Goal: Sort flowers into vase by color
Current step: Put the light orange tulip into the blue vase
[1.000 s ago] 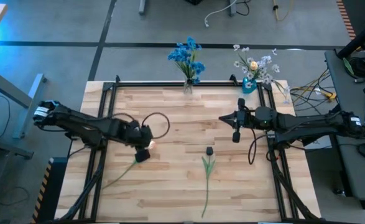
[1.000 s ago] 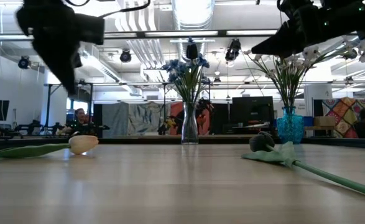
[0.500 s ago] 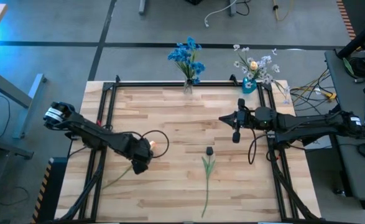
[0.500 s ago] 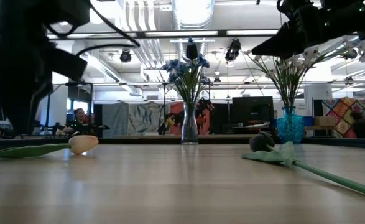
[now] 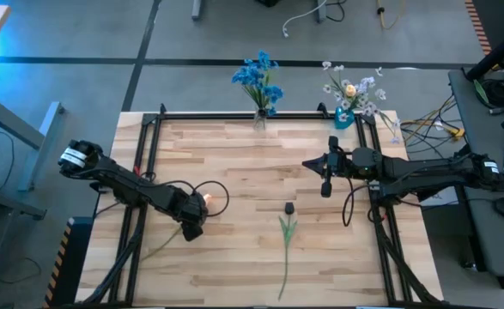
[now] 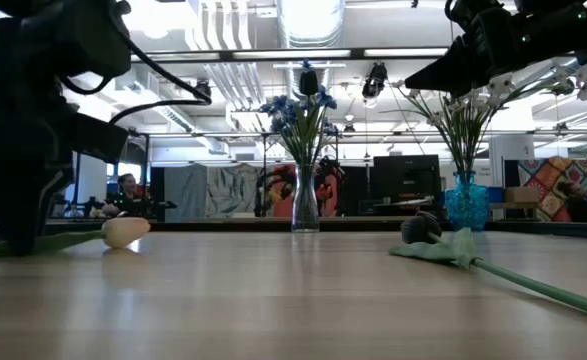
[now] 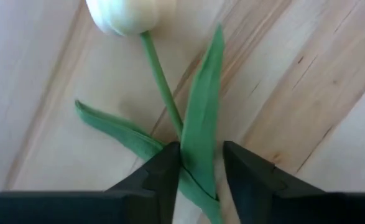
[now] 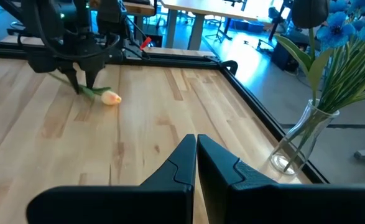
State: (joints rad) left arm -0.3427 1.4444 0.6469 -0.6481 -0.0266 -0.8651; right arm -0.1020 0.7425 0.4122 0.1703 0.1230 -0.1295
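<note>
A white tulip (image 5: 207, 200) lies flat on the wooden table, its stem (image 5: 161, 245) running toward the near left. My left gripper (image 5: 191, 227) is down at the table and open. Its fingers stand on either side of the stem and a long leaf (image 7: 202, 143), just below the head (image 7: 129, 12). A dark-headed tulip (image 5: 288, 225) lies flat at the table's middle. My right gripper (image 5: 324, 184) is shut and empty above the table's right half. Blue flowers (image 5: 258, 75) stand in a clear vase (image 5: 259, 118). White flowers (image 5: 352, 90) stand in a blue vase (image 5: 344, 118). My left gripper's fingers (image 7: 165, 171) come from above, pointing down, and lie across the white tulip's stem where the leaves branch off (image 7: 183, 146). The stem and one leaf lie between them on the table. Whether the fingers touch them I cannot tell.
Both vases stand at the table's far edge, inside a black frame rail (image 5: 234, 114). Bare wood lies between the two tulips and along the near edge. Cables (image 5: 432, 129) hang off the right side.
My left gripper has come down from well above the table to the tabletop, a little toward the near edge, and now stands astride the white tulip's stem. The tulip's head has shifted slightly in the low view. My right arm has kept still.
</note>
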